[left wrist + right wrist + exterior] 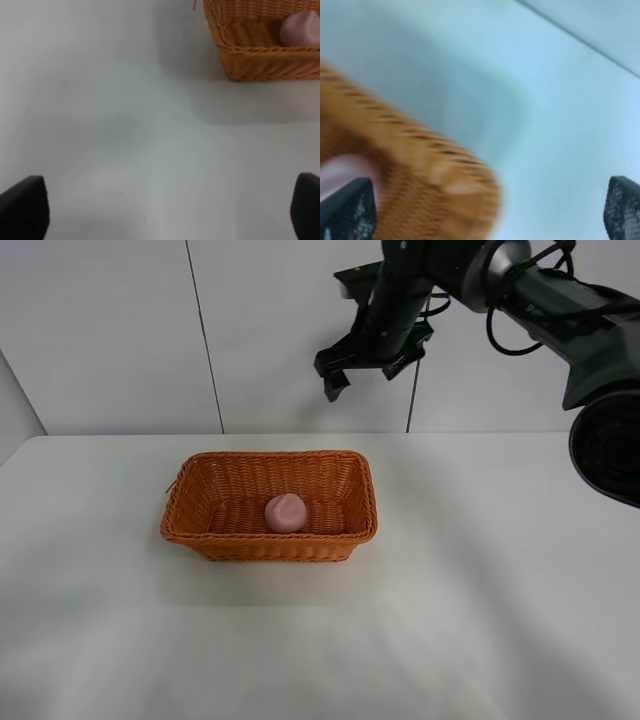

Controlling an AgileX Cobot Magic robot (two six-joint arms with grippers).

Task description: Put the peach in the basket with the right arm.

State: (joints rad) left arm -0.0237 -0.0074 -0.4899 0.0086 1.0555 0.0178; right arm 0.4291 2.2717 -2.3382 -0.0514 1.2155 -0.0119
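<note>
The pale pink peach (285, 512) lies on the floor of the orange-brown wicker basket (262, 542), which stands on the white table. My right gripper (362, 368) hangs high above the basket's far right corner, open and empty, well clear of the fruit. The blurred right wrist view looks down on the basket (427, 167), with the peach (342, 172) inside it and the gripper's (487, 210) fingertips spread wide. My left gripper (165, 210) is open over bare table; the left wrist view shows the basket (260, 62) and peach (300, 29) ahead of it.
The white table (480, 620) stretches around the basket on all sides. A pale panelled wall (110, 330) stands behind its far edge. The right arm's dark body (600, 360) fills the upper right of the exterior view.
</note>
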